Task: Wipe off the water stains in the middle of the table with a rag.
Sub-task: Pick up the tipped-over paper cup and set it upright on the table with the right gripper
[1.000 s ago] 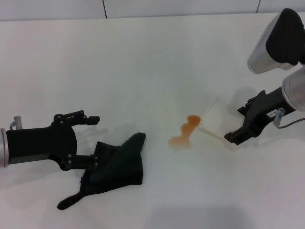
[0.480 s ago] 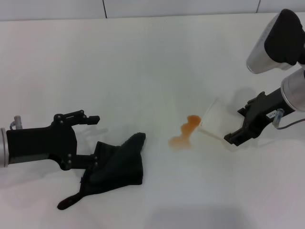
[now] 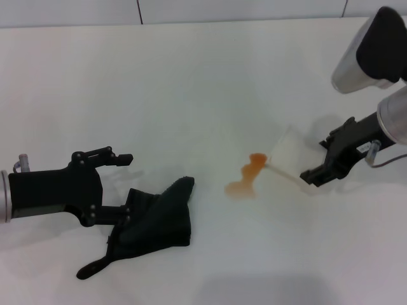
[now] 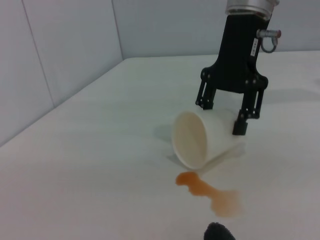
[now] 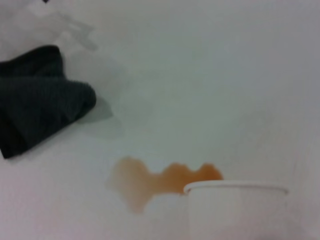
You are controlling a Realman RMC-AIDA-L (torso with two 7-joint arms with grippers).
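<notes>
Orange-brown water stains (image 3: 245,177) mid-worktop (image 3: 191,82), touching mouth of tipped white paper cup (image 3: 287,157). Cup between closing jaws of right gripper (image 3: 316,172). Black rag (image 3: 156,220) well left of puddle, one edge against lower finger of left gripper (image 3: 124,184), jaws wide.

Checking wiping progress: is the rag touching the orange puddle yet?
Apart. The head view shows bare table between the rag and the water stains.

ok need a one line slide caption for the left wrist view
Right gripper straddling a tipped white paper cup above the orange-brown water stains on the table.
</notes>
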